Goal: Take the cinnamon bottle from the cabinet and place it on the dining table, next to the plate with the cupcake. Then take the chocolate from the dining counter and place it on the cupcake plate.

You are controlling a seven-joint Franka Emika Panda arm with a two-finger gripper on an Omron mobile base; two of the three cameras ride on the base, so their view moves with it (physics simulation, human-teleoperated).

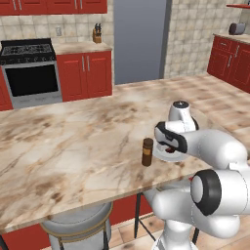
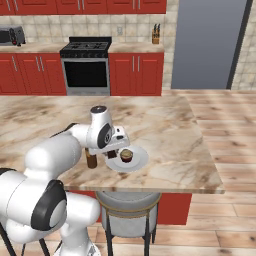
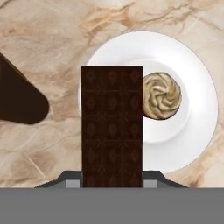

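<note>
The gripper (image 3: 112, 184) is closed on the chocolate (image 3: 112, 127), holding the flat dark bar by its near end so that it juts out over the plate (image 3: 192, 131). In the hand view the bar covers one side of the white plate, and the cupcake (image 3: 162, 96), with its pale swirled top, sits on the plate just beside the bar's edge; whether the two touch cannot be told. The plate rests on the dining table (image 1: 73, 141), close to the long edge nearest the robot and toward the table's right end. The cinnamon bottle (image 1: 147, 152) stands upright on the marble just beside the plate, on its left as the robot faces it, also near that front edge. In the right base view the gripper (image 2: 113, 153) hangs low over the plate's (image 2: 137, 161) left side, with the cupcake (image 2: 126, 155) just to the right of it. A round grey stool (image 2: 127, 205) stands under the table's edge below the plate.
</note>
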